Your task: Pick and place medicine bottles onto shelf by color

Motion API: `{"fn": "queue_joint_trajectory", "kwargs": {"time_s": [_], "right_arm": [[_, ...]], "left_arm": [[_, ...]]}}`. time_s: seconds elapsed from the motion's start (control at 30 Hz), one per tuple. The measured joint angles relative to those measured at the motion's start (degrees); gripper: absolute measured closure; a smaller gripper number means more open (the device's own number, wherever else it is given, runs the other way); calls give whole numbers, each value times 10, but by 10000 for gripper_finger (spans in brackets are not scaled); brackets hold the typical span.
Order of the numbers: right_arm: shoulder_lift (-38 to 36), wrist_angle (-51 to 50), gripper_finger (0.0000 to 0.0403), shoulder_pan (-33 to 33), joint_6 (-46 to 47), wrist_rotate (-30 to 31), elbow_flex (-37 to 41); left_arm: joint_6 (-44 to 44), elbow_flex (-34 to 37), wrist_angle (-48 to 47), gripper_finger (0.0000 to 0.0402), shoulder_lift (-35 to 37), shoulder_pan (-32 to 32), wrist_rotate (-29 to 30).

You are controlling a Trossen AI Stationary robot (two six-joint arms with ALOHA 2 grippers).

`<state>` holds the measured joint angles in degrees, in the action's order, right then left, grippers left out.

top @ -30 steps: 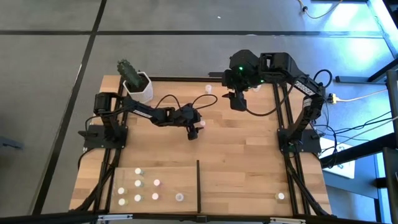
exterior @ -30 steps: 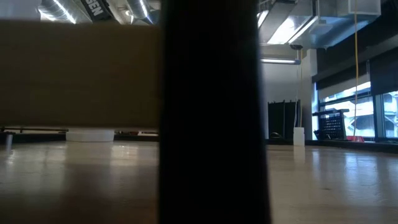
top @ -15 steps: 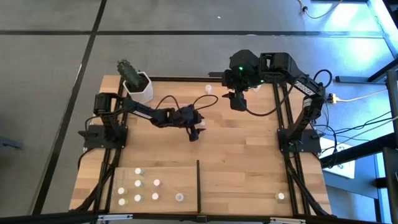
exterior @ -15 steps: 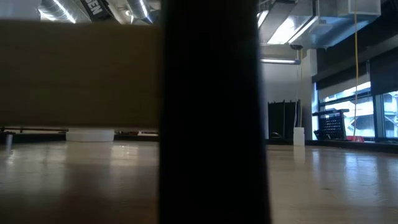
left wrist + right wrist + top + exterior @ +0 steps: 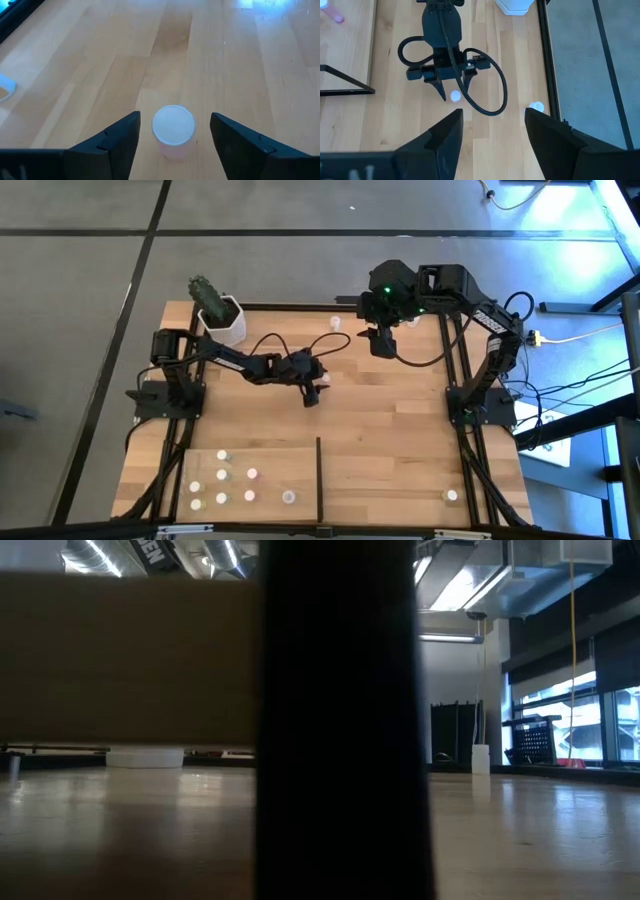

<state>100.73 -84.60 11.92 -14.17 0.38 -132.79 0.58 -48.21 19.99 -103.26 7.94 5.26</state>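
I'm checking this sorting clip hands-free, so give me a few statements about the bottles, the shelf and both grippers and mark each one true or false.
1. The left gripper straddles a pink bottle with its fingers apart. True.
2. That bottle is lifted off the table. False: it stands on the wood.
3. The right gripper holds a bottle. False: it hangs open and empty near the far edge.
4. Several bottles already stand on the shelf. True.
5. The cactus pot sits on the shelf. False: it is at the table's far left corner.
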Motion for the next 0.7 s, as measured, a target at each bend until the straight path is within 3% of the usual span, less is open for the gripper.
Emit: {"fn": "queue_joint_trajectory", "kwargs": {"time_s": [0.7], "right_arm": [[0, 1, 187, 0, 0, 0, 0]], "left_arm": [[-1, 0, -16, 256, 0, -1, 0]]}}
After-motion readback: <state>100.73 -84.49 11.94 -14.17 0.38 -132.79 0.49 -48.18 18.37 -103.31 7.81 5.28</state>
